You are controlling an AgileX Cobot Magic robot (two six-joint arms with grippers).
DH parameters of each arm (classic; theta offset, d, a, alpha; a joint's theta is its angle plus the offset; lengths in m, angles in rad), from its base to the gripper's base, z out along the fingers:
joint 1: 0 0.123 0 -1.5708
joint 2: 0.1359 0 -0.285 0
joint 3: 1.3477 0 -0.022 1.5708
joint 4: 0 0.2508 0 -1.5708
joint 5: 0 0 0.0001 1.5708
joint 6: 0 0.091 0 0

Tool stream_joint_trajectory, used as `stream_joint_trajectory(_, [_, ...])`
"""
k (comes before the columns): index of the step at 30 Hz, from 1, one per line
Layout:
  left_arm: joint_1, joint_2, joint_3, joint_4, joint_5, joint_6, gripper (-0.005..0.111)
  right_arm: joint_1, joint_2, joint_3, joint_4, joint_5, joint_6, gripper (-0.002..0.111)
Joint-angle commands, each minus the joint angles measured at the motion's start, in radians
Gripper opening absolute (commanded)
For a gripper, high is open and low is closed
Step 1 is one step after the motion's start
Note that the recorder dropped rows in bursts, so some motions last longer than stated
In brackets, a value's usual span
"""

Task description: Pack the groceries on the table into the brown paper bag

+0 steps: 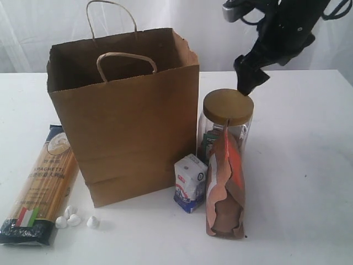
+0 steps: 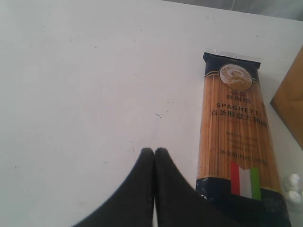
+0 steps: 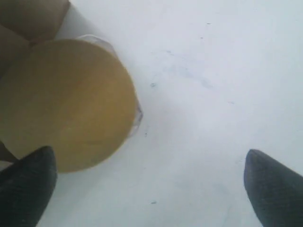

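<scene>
Two grippers, two roles — the right gripper (image 3: 151, 189) hangs wide open and empty over the gold-lidded jar (image 1: 228, 107) at three o'clock of the paper bag (image 1: 127, 121), likely lining up a grasp; the left gripper (image 2: 154, 161), pinched shut on nothing, hovers beside the spaghetti packet (image 1: 44, 182) at nine o'clock

Surfaces: mostly paper, film and glass on a smooth matt white tabletop (image 1: 309, 176), faintly scuffed.
brown paper bag (image 1: 127, 127): matt kraft, creased, twisted-paper handles; spaghetti packet (image 1: 41, 182) by the left edge: glossy clear plastic film; glass jar (image 1: 242, 132): clear, gold lid (image 1: 228, 106) smooth satin; brown pouch (image 1: 223, 193): crumpled matt paper; carton (image 1: 190, 183): coated card, slight sheen; right end effector (image 3: 149, 158) fingers (image 3: 271, 189): matt black, finely textured.
</scene>
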Motion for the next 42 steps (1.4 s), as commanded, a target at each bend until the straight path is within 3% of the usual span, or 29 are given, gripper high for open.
stream_joint_trajectory(1, [0.002, -0.005, 0.003, -0.003, 0.007, 0.0, 0.0, -0.167, -0.054, -0.002, 0.212, 0.018, -0.109, 0.105])
stream_joint_trajectory(2, [0.002, -0.005, 0.003, -0.003, 0.007, 0.0, 0.0, -0.223, -0.06, 0.011, 0.327, 0.018, -0.161, 0.105])
stream_joint_trajectory(3, [0.002, -0.005, 0.003, -0.003, 0.007, 0.0, 0.0, -0.347, -0.062, 0.056, 0.62, 0.018, -0.353, 0.105])
stream_joint_trajectory(5, [0.002, -0.005, 0.003, -0.003, 0.007, 0.0, 0.0, -0.506, -0.062, 0.174, 0.926, 0.018, -0.658, 0.105])
stream_joint_trajectory(7, [0.002, -0.005, 0.003, -0.003, 0.007, 0.0, 0.0, -0.607, -0.056, 0.289, 0.993, 0.018, -0.694, 0.105])
stream_joint_trajectory(9, [0.002, -0.005, 0.003, -0.003, 0.007, 0.0, 0.0, -0.645, -0.049, 0.386, 0.993, -0.017, -0.658, 0.105])
stream_joint_trajectory(16, [0.002, -0.005, 0.003, -0.003, 0.007, 0.0, 0.0, -0.614, 0.033, 0.493, 1.04, -0.077, -0.642, 0.105])
stream_joint_trajectory(20, [0.002, -0.005, 0.003, -0.003, 0.007, 0.0, 0.0, -0.58, 0.055, 0.493, 1.303, -0.042, -0.616, 0.105])
stream_joint_trajectory(23, [0.002, -0.005, 0.003, -0.003, 0.007, 0.0, 0.0, -0.545, 0.059, 0.475, 1.434, -0.051, -0.758, 0.105])
stream_joint_trajectory(28, [0.002, -0.005, 0.003, -0.003, 0.01, 0.0, 0.0, -0.475, 0.108, 0.464, 1.44, -0.174, -0.773, 0.104])
stream_joint_trajectory(33, [0.002, -0.005, 0.003, -0.003, 0.01, 0.0, 0.0, -0.435, 0.135, 0.464, 1.44, -0.088, -0.719, 0.092])
stream_joint_trajectory(37, [0.002, -0.005, 0.003, -0.003, 0.01, 0.0, 0.0, -0.416, 0.12, 0.462, 1.528, -0.059, -0.729, 0.089])
stream_joint_trajectory(42, [0.002, -0.005, 0.003, -0.003, 0.01, 0.0, 0.0, -0.348, 0.131, 0.443, 1.507, -0.188, -0.781, 0.086])
